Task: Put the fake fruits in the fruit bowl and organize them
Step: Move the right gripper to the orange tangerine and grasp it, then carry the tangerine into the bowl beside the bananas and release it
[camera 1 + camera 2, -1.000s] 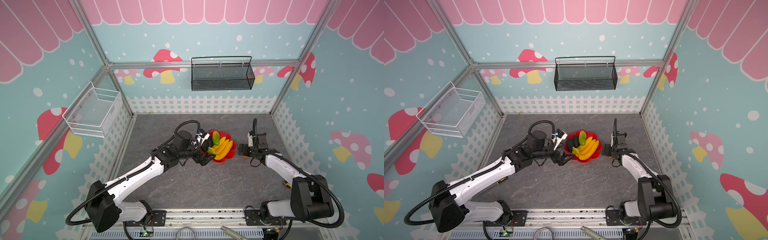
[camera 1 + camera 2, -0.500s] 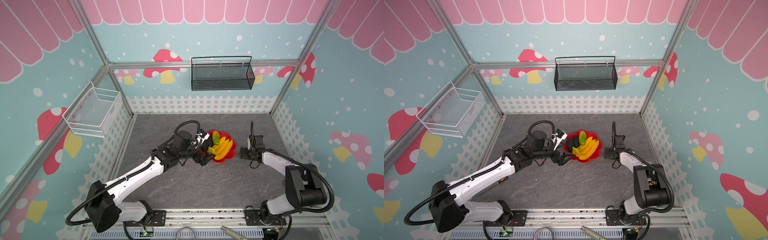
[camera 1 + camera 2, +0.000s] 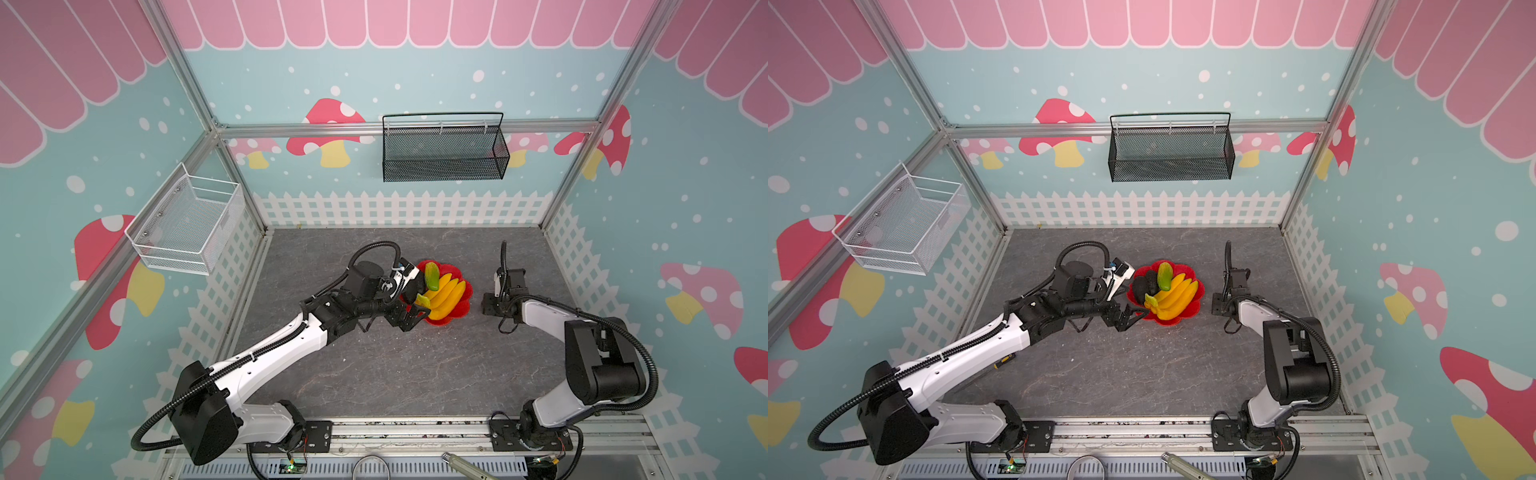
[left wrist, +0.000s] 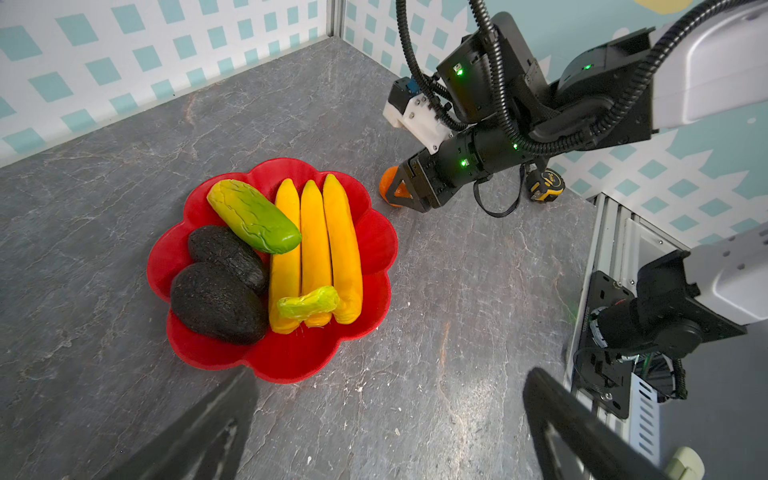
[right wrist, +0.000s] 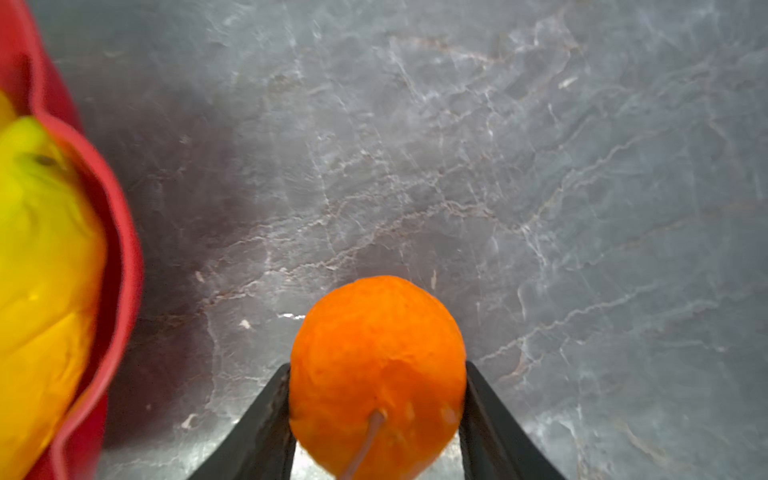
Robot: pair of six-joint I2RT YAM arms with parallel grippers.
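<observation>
step: grasping last fruit
right gripper [image 5: 377, 368]: jaws seemingly pinching small orange [image 4: 387, 188] beside red fruit bowl [image 4: 376, 245]
left gripper [image 4: 390, 374]: jaws wide open
next: lift over rim, place inside

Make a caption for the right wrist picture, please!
Right tool grips the orange beside the red bowl.

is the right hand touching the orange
Touching. The right wrist view shows the right hand with its two fingers set against opposite sides of the orange, with no gap on either side.
</observation>
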